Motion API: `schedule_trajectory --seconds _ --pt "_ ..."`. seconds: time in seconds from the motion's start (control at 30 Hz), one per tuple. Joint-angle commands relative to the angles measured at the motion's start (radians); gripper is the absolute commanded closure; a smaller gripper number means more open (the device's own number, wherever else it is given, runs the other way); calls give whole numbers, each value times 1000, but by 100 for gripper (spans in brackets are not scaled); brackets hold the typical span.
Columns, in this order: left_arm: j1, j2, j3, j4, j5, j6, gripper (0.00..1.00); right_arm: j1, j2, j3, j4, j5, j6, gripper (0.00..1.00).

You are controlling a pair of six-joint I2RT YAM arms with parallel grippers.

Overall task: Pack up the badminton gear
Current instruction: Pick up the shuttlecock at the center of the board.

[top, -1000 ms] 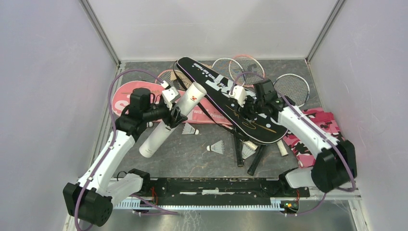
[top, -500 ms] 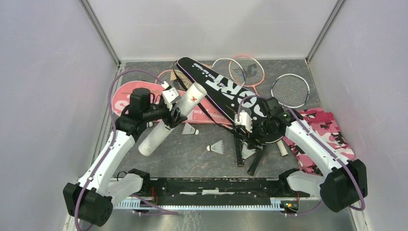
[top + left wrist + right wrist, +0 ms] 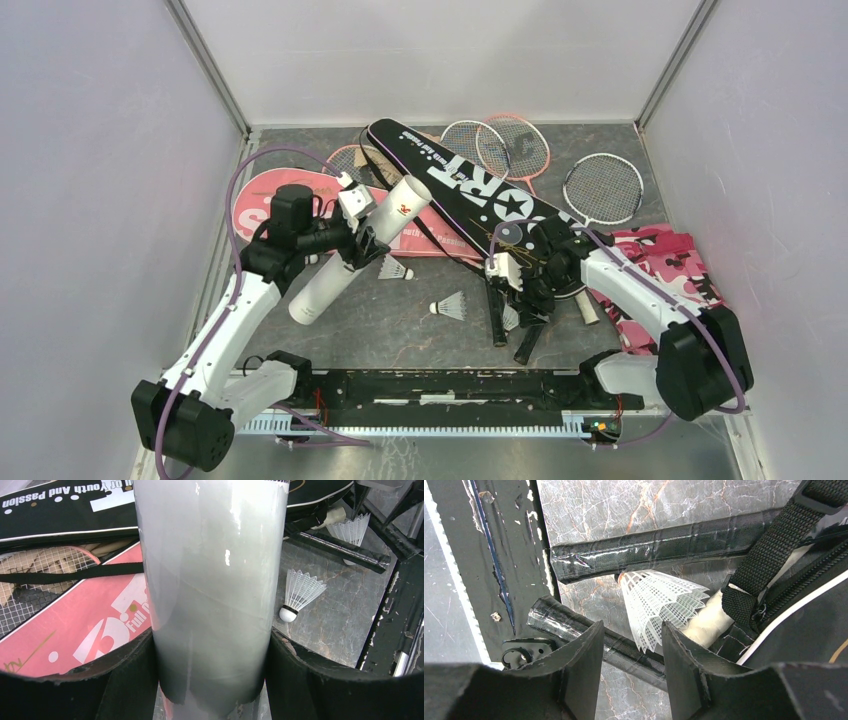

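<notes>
We see the left gripper closed around the long white tube, which it holds tilted above the pink cover. The right gripper hangs low, jaws half apart, over a white shuttlecock lying between a black racket handle and a second handle, beside the black cover; we cannot tell if a finger touches it

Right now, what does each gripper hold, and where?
Left gripper clamps the tube near its middle. Right gripper, open over a shuttlecock, holds nothing.
</notes>
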Motion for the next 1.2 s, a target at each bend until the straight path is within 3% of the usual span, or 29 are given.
schedule_trajectory --seconds 0.0,0.1,0.4,0.73,1.17 --pt "4 -27 0 47 39 54 61 4 26 1 18 -35 -35 50" --pt "5 -27 2 45 45 55 61 4 49 4 24 -57 -40 58" --pt "4 -24 8 36 49 85 60 2 47 59 -23 -9 -42 100" --pt "3 -5 20 -1 70 156 60 3 -78 273 -152 76 -4 100" --pt "-16 37 18 -99 161 256 60 33 -65 665 89 30 243 100"
